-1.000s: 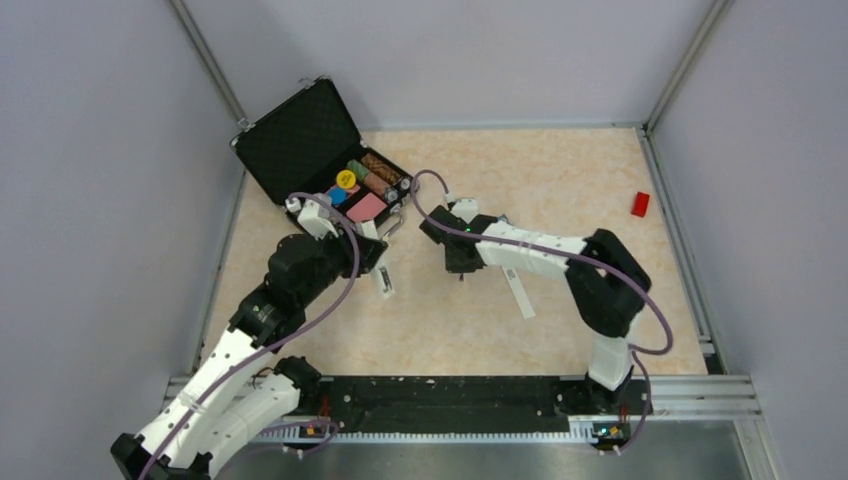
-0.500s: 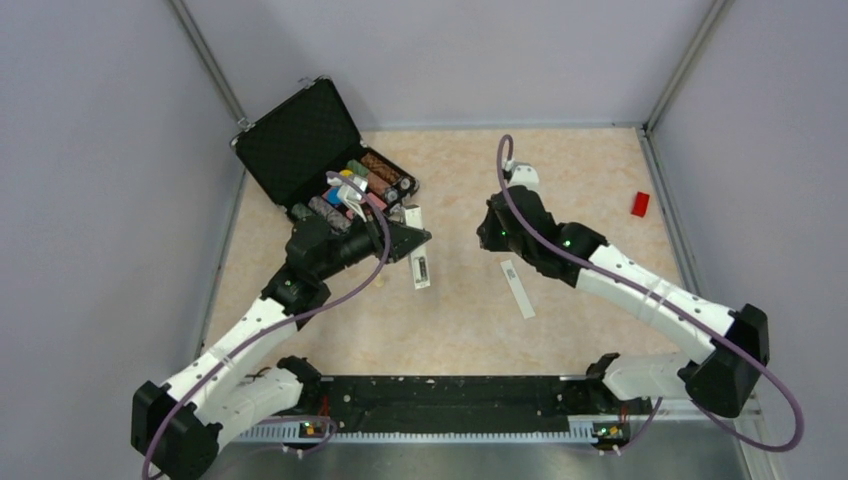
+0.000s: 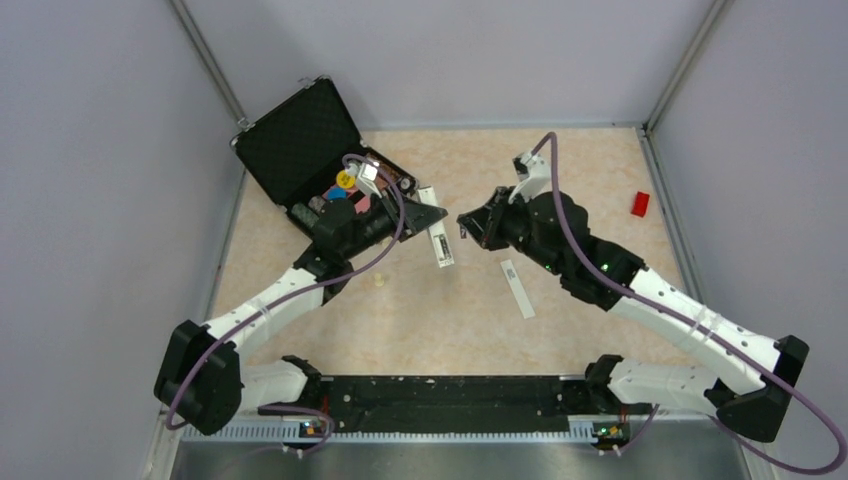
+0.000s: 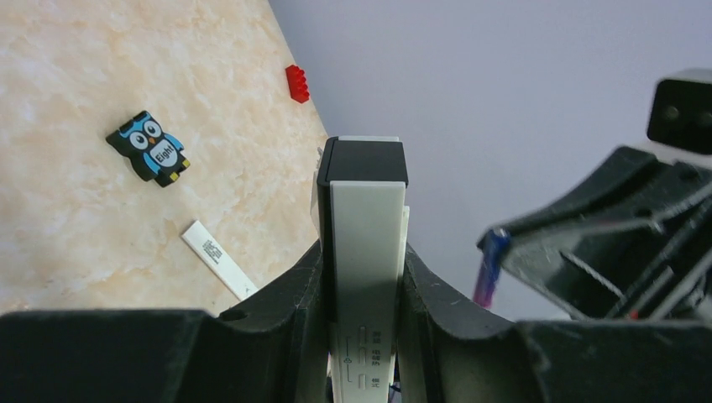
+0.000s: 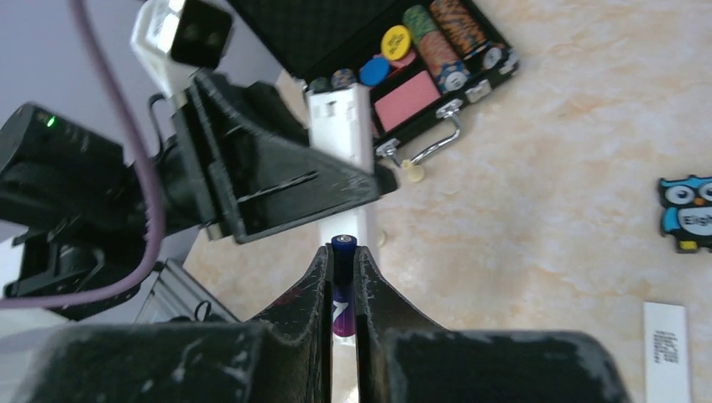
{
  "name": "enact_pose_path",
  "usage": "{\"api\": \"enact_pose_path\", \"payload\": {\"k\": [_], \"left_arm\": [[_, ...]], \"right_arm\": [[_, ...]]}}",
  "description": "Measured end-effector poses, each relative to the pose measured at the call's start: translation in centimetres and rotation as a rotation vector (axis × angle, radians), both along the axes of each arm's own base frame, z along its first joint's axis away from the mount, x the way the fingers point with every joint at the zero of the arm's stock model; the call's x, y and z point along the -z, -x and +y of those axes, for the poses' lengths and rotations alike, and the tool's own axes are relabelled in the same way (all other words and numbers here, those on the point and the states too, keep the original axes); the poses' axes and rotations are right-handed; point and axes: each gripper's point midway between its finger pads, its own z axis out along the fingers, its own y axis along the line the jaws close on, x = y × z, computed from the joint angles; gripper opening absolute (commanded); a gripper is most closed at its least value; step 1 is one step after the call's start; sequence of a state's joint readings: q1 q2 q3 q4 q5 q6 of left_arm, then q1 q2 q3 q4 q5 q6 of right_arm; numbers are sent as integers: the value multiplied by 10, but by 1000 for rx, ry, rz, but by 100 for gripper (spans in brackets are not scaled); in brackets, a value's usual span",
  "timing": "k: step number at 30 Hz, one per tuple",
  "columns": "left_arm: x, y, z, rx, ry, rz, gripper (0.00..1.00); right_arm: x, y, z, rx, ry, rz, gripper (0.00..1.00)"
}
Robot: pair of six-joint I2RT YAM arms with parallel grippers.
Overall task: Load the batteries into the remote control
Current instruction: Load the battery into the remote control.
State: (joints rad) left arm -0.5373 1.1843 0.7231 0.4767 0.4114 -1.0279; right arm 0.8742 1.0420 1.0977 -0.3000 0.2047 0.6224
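My left gripper (image 3: pixel 432 213) is shut on the remote control (image 3: pixel 440 246), a slim white bar held above the table. In the left wrist view the remote control (image 4: pixel 364 227) stands between the fingers (image 4: pixel 290 290), dark end away from me. My right gripper (image 3: pixel 468 226) faces it from the right, a short way apart. It is shut on a battery (image 5: pixel 342 281), a purplish cylinder with a blue tip poking past the fingertips. That battery (image 4: pixel 489 269) also shows at the right of the left wrist view.
An open black case (image 3: pixel 300 140) with poker chips (image 5: pixel 420 38) stands at the back left. A white strip (image 3: pixel 517 288) lies on the table under the right arm, near a blue owl gadget (image 4: pixel 151 149). A red block (image 3: pixel 640 204) sits at the far right.
The left gripper has carried the remote control up and to the right. The right gripper has lifted off the table and turned its battery to face the remote.
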Motion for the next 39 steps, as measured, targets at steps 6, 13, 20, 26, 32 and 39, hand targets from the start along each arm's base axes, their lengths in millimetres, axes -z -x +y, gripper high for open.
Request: {"api": "enact_pose_path", "payload": {"k": [6, 13, 20, 26, 32, 39], "left_arm": [[-4, -3, -5, 10, 61, 43, 0], [-16, 1, -3, 15, 98, 36, 0], [-18, 5, -2, 20, 116, 52, 0], [-19, 6, -2, 20, 130, 72, 0], [-20, 7, -1, 15, 151, 102, 0], [-21, 6, 2, -6, 177, 132, 0]], "right_arm": [[13, 20, 39, -116, 48, -17, 3], [28, 23, 51, -121, 105, -23, 3], [22, 22, 54, -99, 109, -62, 3], [20, 22, 54, -90, 116, -85, 3], [19, 25, 55, -93, 137, -109, 4], [19, 27, 56, -98, 153, -129, 6]]}}
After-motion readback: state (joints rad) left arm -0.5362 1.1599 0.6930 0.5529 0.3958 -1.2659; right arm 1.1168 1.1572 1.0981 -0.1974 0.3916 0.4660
